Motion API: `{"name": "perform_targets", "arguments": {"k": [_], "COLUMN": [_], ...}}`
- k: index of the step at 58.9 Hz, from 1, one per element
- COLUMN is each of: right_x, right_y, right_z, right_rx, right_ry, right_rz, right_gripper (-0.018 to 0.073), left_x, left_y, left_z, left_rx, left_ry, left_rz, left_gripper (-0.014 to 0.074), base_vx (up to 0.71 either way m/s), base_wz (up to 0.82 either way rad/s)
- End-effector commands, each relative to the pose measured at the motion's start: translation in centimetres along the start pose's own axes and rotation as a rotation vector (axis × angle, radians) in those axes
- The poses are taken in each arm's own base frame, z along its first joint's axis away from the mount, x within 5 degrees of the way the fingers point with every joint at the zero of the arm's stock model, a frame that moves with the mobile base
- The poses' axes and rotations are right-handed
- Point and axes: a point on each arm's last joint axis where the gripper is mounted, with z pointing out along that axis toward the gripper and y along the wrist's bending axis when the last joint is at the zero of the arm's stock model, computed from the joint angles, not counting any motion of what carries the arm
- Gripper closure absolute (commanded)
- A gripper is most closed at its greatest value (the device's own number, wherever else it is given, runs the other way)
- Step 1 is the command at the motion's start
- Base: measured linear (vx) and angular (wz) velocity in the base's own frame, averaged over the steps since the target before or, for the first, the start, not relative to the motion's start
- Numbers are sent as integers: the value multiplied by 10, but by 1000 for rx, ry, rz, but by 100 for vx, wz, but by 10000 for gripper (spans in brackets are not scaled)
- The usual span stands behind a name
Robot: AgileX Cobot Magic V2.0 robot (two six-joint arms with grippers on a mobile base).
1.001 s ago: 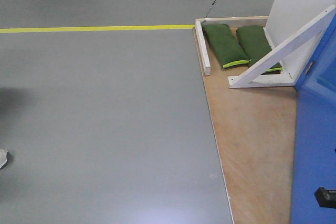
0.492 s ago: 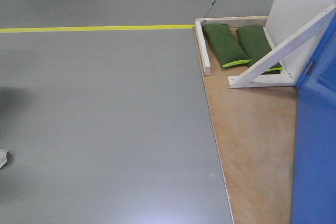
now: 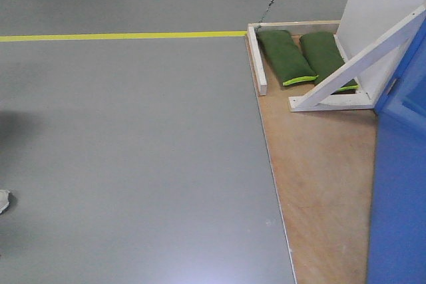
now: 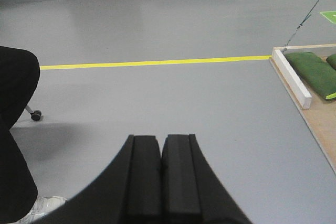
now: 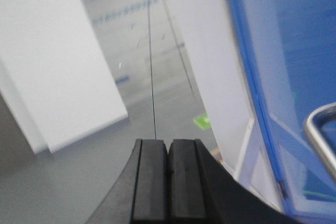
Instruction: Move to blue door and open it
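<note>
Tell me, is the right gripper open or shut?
Shut. On the right gripper the two black fingers press together with nothing between them; the steel handle of the blue door is apart, at the right.

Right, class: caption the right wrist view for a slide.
Right gripper, shut, with the blue door and its steel handle at frame edge.

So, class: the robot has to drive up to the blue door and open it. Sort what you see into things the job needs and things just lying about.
Needed: blue door; handle; right gripper.
Lying about: green bags; white brace; yellow floor line.
</note>
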Motion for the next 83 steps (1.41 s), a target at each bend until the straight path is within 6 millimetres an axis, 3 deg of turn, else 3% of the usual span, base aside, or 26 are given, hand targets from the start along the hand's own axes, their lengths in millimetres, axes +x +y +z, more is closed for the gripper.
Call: {"name": "perform_targets", "arguments": {"k": [1, 23, 42, 52, 64, 73, 83], "right_x": [-37, -110, -159, -160, -151, -142, -137], "right_y": [3, 0, -29, -57, -84, -92, -86], "right_z": [-3, -10, 3, 14, 37, 58, 66], "right_rx": [26, 91, 177, 291, 367, 364, 307], "right_ry": [-184, -556, -875, -970, -925, -809, -684], "right_rz": [92, 386, 668, 730, 810, 836, 852], "right_gripper": [557, 557, 557, 557, 557, 557, 557], "left_x": [-6, -6, -6, -6, -6, -6, -6], "left_y": [0, 0, 0, 0, 0, 0, 0], "left_z": [-1, -1, -1, -1, -1, -1, -1], "left_rx": [-3, -3, -3, -3, -3, -3, -3], "left_ry": [-90, -90, -90, -90, -90, -89, -89], "left_rz": [-3, -3, -3, -3, -3, -3, -3], "left_gripper": [526, 526, 526, 526, 526, 526, 526], "base_vx": [0, 0, 0, 0, 0, 0, 0], "base_wz": [0, 0, 0, 0, 0, 0, 0]}}
